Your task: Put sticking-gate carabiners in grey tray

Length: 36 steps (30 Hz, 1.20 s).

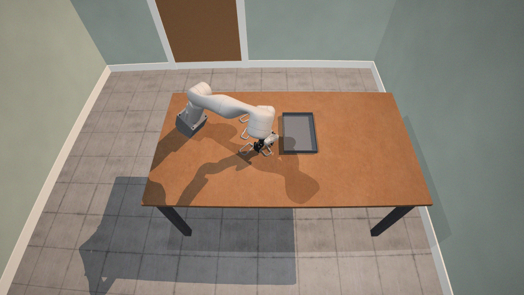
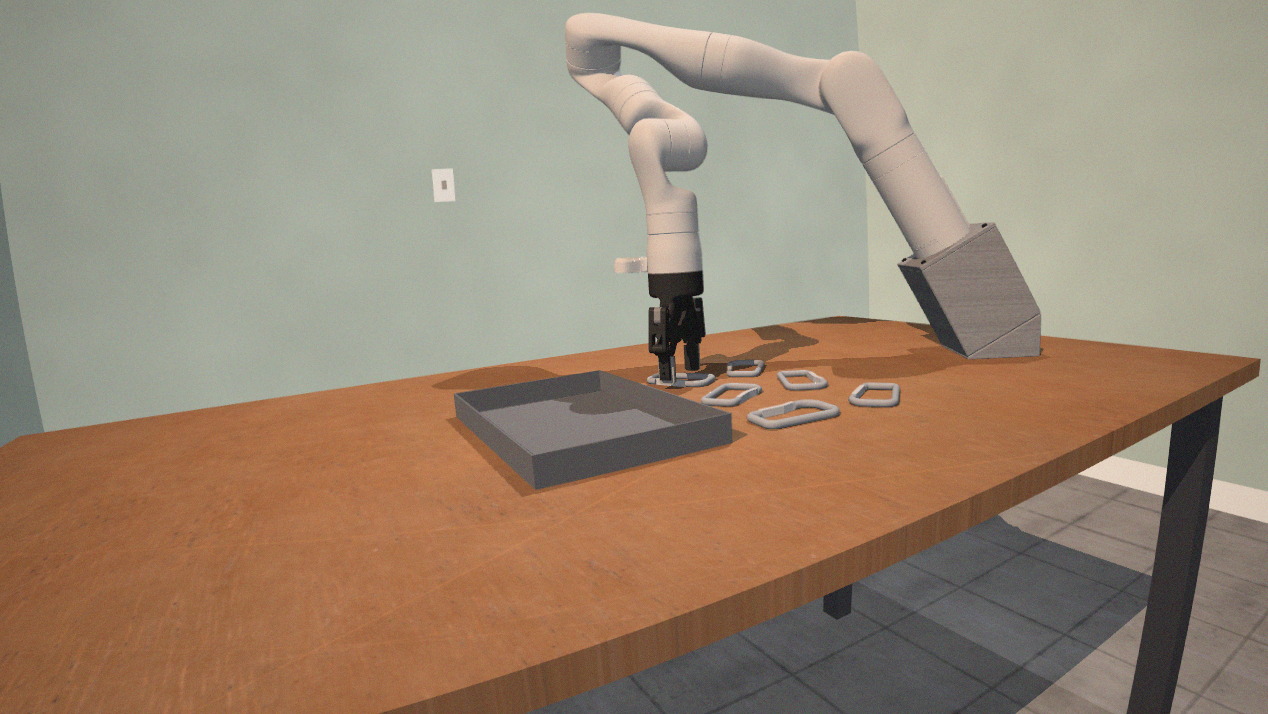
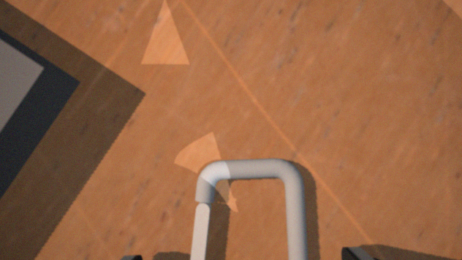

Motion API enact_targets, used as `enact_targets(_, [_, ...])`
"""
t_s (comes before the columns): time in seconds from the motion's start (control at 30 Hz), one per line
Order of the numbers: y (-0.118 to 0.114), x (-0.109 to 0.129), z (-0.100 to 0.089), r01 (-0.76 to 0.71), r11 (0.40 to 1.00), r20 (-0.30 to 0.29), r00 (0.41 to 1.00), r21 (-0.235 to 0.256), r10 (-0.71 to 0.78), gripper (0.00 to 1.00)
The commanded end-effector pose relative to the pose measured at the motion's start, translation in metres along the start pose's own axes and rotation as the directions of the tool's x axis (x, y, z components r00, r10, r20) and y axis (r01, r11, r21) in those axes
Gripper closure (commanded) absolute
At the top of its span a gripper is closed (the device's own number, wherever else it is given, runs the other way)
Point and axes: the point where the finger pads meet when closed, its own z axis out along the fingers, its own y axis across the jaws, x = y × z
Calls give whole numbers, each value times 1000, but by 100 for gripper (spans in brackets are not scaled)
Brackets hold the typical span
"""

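Spread wide and holding nothing, the gripper [image 2: 676, 366] hangs fingers-down, straddling the nearest carabiner [image 2: 681, 379], which lies flat on the table [image 2: 266, 549] directly beneath it. To do this step well, I'd judge the fingers should settle evenly either side of the frame before closing, keeping off the lighter bar that looks like the gate, and stop short of scraping the wood. Just beside the hand sits the grey tray [image 2: 621, 447]. On the hand's other side, farther off, five more carabiners [image 2: 792, 413] lie scattered, apart from one another.
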Motion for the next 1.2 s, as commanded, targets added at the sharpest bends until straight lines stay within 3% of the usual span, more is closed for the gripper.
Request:
enact_targets(0.0, [0, 2, 1, -4, 1000, 2, 1000, 0, 4, 0])
enact_targets(0.4, [0, 2, 1, -4, 1000, 2, 1000, 0, 4, 0])
enact_targets(0.43, [0, 2, 1, -4, 1000, 2, 1000, 0, 4, 25])
enact_targets(1.17, [0, 2, 1, -3, 1000, 2, 1000, 0, 3, 25])
